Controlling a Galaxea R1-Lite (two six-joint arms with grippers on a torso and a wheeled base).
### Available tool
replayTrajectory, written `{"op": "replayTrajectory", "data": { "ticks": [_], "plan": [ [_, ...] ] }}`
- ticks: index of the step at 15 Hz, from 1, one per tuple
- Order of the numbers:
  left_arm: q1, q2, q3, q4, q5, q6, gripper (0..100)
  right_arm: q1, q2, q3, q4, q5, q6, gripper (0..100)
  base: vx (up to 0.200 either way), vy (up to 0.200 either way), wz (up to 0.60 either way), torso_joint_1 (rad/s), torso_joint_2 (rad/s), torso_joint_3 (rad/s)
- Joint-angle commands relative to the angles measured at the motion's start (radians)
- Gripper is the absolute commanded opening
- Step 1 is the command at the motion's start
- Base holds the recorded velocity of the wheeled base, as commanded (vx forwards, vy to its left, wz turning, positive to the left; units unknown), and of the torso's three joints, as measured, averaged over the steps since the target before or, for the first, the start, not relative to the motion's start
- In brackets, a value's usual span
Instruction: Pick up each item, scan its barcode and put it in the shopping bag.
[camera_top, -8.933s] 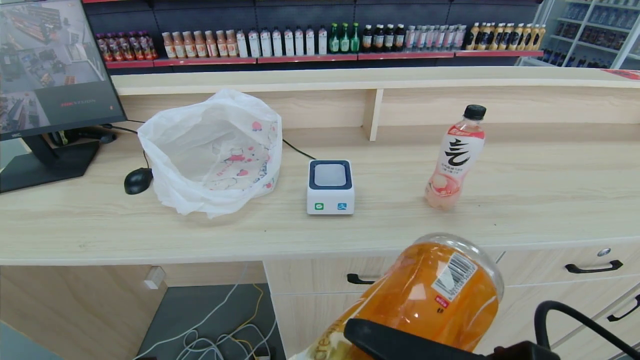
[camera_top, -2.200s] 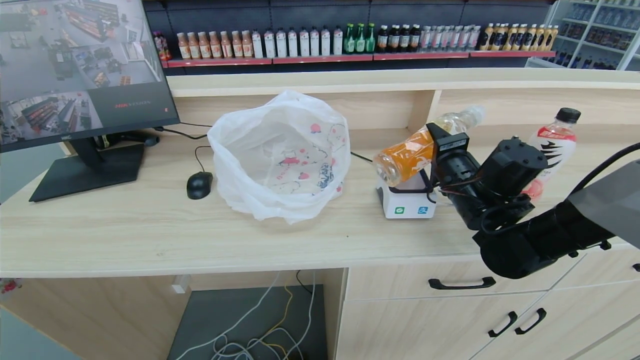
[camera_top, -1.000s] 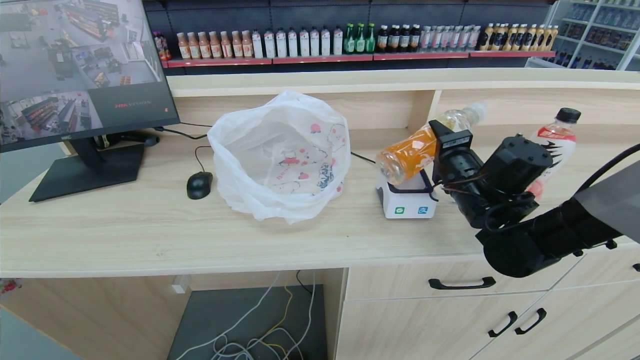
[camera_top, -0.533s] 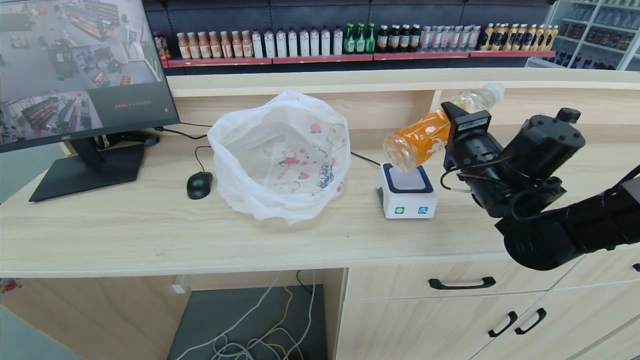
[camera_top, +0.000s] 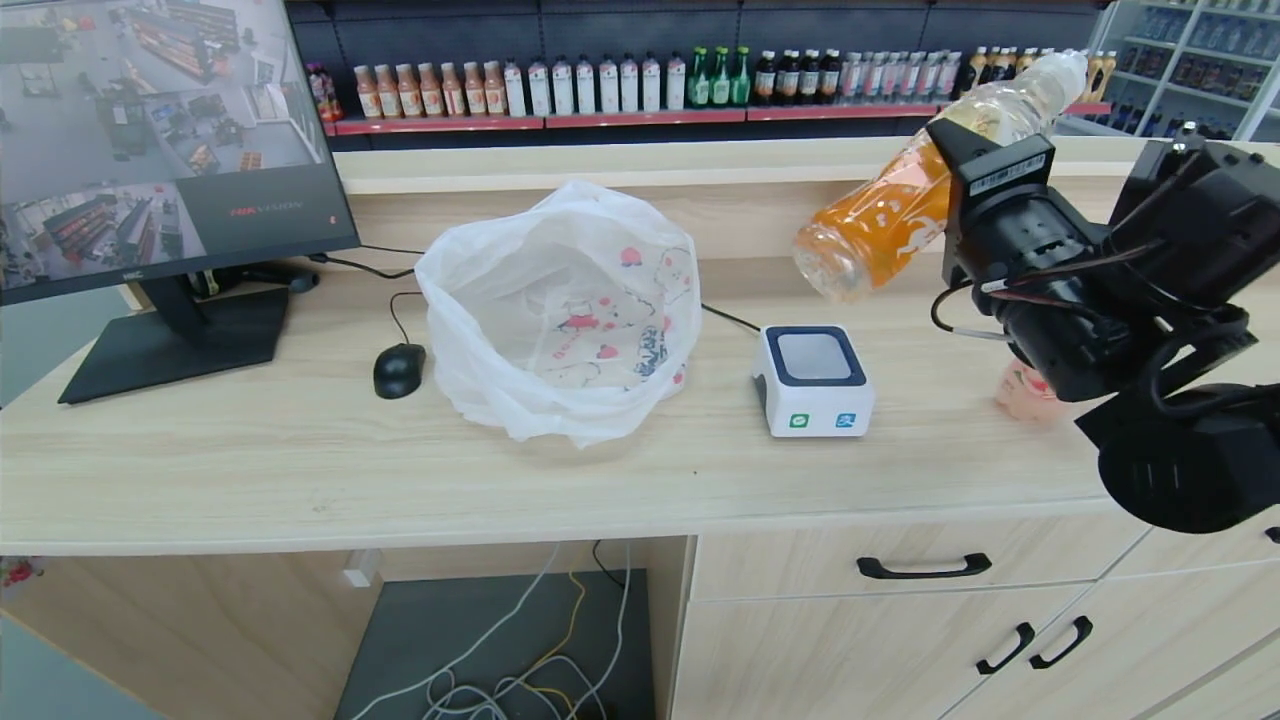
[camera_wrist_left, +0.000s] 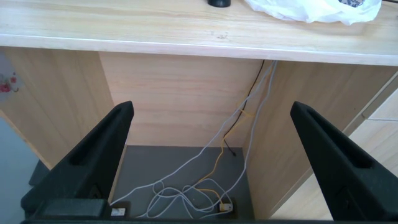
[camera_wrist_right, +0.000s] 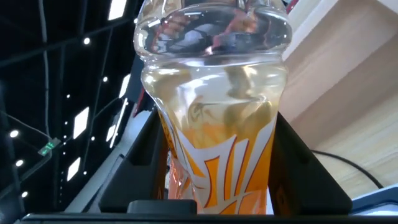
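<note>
Right claw (camera_top: 955, 185) pinches the orange drink bottle (camera_top: 870, 225), clear plastic with white print too small to read, tilted in the air above and right of the white box scanner (camera_top: 812, 380). Farther left the crinkled white shopping bag (camera_top: 560, 300) gapes on the pale wood-grain desk (camera_top: 300, 460). Left claw (camera_wrist_left: 211, 155) hangs spread in front of the desk's edge. Drink shelves (camera_top: 640, 85) line the far wall.

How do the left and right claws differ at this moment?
1. The left claw is open and empty; the right claw is shut on the orange bottle.
2. The left claw sits low, facing the gap under the counter where cables lie; the right claw is up above the counter, holding the bottle tilted with its base lowest.
Both have black fingers.
</note>
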Motion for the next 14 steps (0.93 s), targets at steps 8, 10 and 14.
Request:
{"op": "replayTrajectory", "data": {
  "ticks": [8,10,14],
  "plan": [
    [-0.002,0.0,0.0,0.0,0.0,0.001,100,0.167,-0.161,0.102,-0.005,-0.006,-0.575,0,0.0,0.0,0.0,0.0,0.0,0.0],
    [0.0,0.0,0.0,0.0,0.0,0.0,100,0.178,-0.156,0.147,-0.037,-0.003,-0.719,0,0.0,0.0,0.0,0.0,0.0,0.0],
    [0.0,0.0,0.0,0.0,0.0,-0.003,100,0.175,-0.154,0.205,-0.086,0.019,-0.891,0,0.0,0.0,0.0,0.0,0.0,0.0]
  ]
}}
